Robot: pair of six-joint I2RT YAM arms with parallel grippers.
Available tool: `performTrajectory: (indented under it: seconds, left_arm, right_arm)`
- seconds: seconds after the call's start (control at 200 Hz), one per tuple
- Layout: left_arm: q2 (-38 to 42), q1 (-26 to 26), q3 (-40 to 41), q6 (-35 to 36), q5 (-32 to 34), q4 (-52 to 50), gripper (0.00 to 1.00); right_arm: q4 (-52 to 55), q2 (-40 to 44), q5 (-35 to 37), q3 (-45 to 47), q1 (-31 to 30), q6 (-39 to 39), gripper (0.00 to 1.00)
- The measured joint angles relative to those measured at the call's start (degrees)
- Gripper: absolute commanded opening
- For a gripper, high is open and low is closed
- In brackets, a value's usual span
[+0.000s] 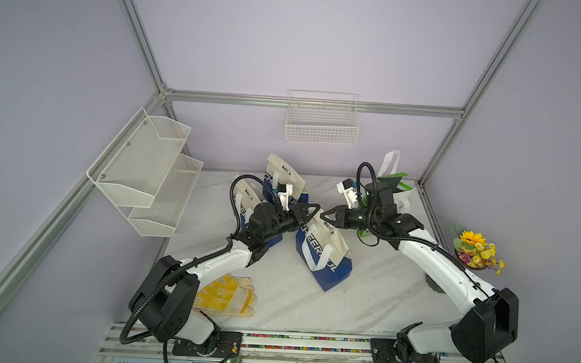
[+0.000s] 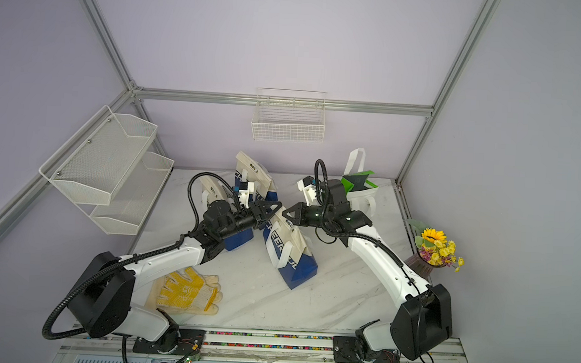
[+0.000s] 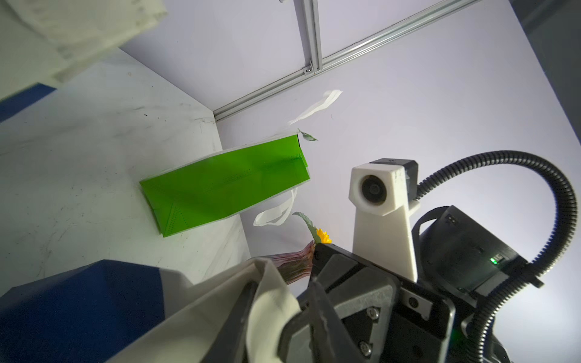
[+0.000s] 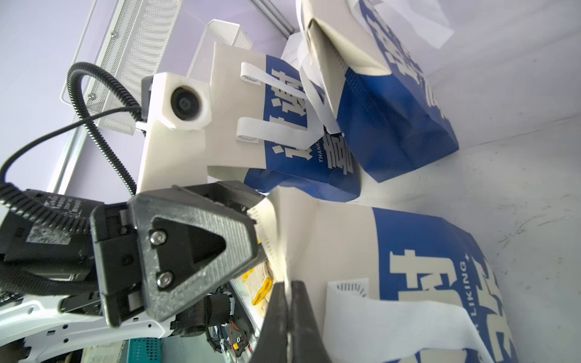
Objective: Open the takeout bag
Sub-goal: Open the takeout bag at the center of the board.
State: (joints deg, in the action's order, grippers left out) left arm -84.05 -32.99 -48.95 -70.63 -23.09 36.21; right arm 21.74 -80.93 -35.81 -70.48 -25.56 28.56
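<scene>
The takeout bag (image 1: 326, 257) (image 2: 291, 255) is cream on top and blue below, with white handles, and stands tilted mid-table. Both grippers meet at its top rim. My left gripper (image 1: 316, 210) (image 2: 279, 205) comes from the left. In the left wrist view a fold of the cream rim (image 3: 204, 314) fills the space between the left gripper's (image 3: 283, 283) fingers. My right gripper (image 1: 322, 219) (image 2: 284, 213) comes from the right. In the right wrist view its jaws (image 4: 287, 284) are pressed together on the bag's rim (image 4: 345, 245), opposite the left gripper (image 4: 261, 223).
Two more blue and cream bags (image 1: 282, 178) (image 1: 243, 200) stand behind the left arm. A green and white bag (image 1: 392, 185) (image 3: 226, 185) is at the back right. Yellow gloves (image 1: 227, 294) lie front left, flowers (image 1: 478, 251) at the right edge. A wire basket (image 1: 322, 125) and a mesh shelf (image 1: 148, 170) hang on the walls.
</scene>
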Motion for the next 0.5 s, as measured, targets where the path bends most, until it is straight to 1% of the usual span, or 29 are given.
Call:
performTrajectory:
  seconds: [0.095,0.145,0.24,0.285,0.3,0.325,0.335,0.355,0.385,0.435,0.5]
  left_arm:
    - [-0.9,0.0,0.0,-0.6,-0.2,1.0,0.08]
    - [-1.4,0.0,0.0,-0.5,-0.4,1.3,0.0]
    - [-1.9,0.0,0.0,-0.9,-0.5,1.8,0.0]
    - [-1.9,0.0,0.0,-0.9,-0.3,1.7,0.0]
    - [-1.7,0.0,0.0,-0.9,-0.1,1.5,0.0]
    - [-1.5,-0.2,0.0,-0.9,0.0,1.0,0.0]
    - [-1.4,-0.2,0.0,-0.9,0.3,0.7,0.0]
    - [-1.0,-0.3,0.0,-0.9,0.6,0.0,0.0]
    - [0.1,-0.5,0.0,-0.9,1.5,-1.9,0.0]
    - [2.6,-0.9,0.0,-0.7,3.4,-5.9,0.0]
    - [7.2,-1.5,-0.4,-0.2,6.6,-12.7,0.0]
  right_arm:
    - [-1.6,-0.5,-1.6,0.6,0.2,1.2,0.0]
    - [-2.0,-0.5,-2.0,0.9,0.2,1.5,0.0]
    - [-2.3,-0.4,-2.1,1.2,0.3,1.9,0.0]
    - [-2.0,-0.2,-1.2,1.2,0.3,1.8,0.18]
    - [-1.7,0.1,-0.7,1.2,0.2,1.5,0.27]
    - [-1.2,0.5,0.1,1.2,0.0,1.1,0.36]
    - [-0.9,0.6,0.8,1.2,-0.1,0.8,0.42]
    - [-0.4,1.1,2.1,1.2,-0.5,0.2,0.48]
    - [0.6,2.2,5.5,1.2,-1.4,-1.0,0.53]
    - [3.2,4.4,14.0,0.9,-4.2,-3.2,0.56]
    - [6.3,7.6,26.6,-0.1,-10.4,-6.2,0.6]
